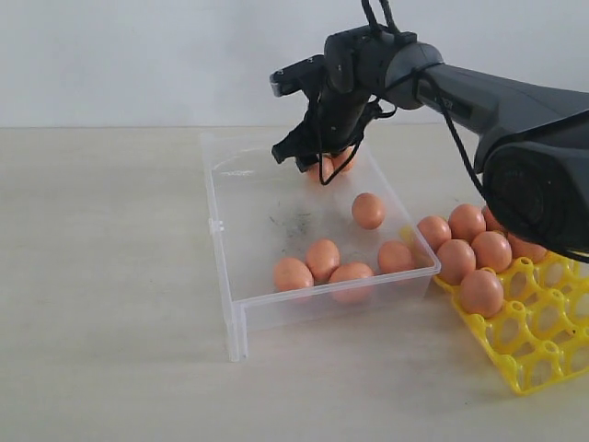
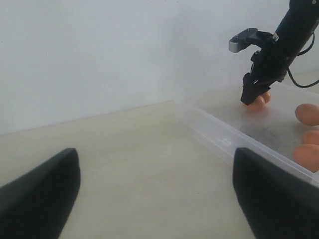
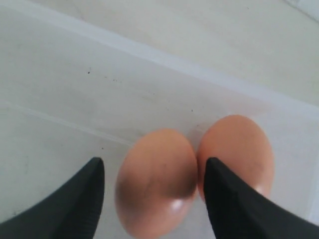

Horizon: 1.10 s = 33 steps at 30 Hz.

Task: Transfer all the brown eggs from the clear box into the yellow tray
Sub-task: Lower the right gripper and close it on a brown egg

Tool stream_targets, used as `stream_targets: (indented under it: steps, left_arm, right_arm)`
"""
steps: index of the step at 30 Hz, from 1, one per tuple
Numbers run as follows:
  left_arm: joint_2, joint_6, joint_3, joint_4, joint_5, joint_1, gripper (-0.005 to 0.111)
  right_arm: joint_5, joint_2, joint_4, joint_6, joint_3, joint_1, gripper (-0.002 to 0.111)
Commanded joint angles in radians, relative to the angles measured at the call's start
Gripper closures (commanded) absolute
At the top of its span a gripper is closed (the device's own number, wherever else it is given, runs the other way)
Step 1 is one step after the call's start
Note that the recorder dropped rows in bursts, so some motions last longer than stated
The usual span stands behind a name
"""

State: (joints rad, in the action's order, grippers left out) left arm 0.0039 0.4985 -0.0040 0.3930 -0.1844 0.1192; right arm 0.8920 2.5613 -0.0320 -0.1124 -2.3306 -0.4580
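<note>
While the right claw (image 3: 154, 160) straddles one brown egg (image 3: 157, 184), jaws apart, it should close gently and leave the touching neighbour egg (image 3: 239, 154) outside; the left claw (image 2: 155, 151) gapes.

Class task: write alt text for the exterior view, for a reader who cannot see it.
The right gripper hangs low over two brown eggs at the far end of the clear box. Five more eggs lie in the box; others sit in the yellow tray to its right.

The tray (image 1: 543, 352) lies right of the box (image 1: 276, 311) holding eggs (image 1: 323, 258).
</note>
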Motion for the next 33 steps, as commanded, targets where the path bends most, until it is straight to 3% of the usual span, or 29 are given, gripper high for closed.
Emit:
stream_targets:
  steps: [1,10,14,16,18,19,33]
  left_arm:
    - [-0.004,-0.008,0.004,0.007,0.007,0.006,0.029]
    - [-0.004,-0.008,0.004,0.007,0.007,0.006,0.029]
    - [-0.004,-0.008,0.004,0.007,0.007,0.006,0.029]
    - [-0.004,-0.008,0.004,0.007,0.007,0.006,0.029]
    - [-0.004,-0.008,0.004,0.007,0.007,0.006,0.029]
    - [-0.004,-0.008,0.004,0.007,0.007,0.006,0.029]
    - [-0.004,-0.008,0.004,0.007,0.007,0.006,0.029]
  right_arm:
    - [-0.015,0.006,0.032,0.026,-0.008,0.012,0.054]
    - [-0.035,0.033,0.022,0.044,-0.008,0.012,0.055]
    - [-0.055,0.033,0.021,0.029,-0.008,0.012,0.065]
    - [-0.066,0.033,0.021,0.029,-0.008,0.012,0.073]
    - [-0.055,0.033,0.023,0.009,-0.008,0.014,0.103]
    - [-0.055,0.033,0.023,0.007,-0.008,0.016,0.108]
    - [-0.118,-0.113,0.068,-0.123,0.111,0.018,0.108]
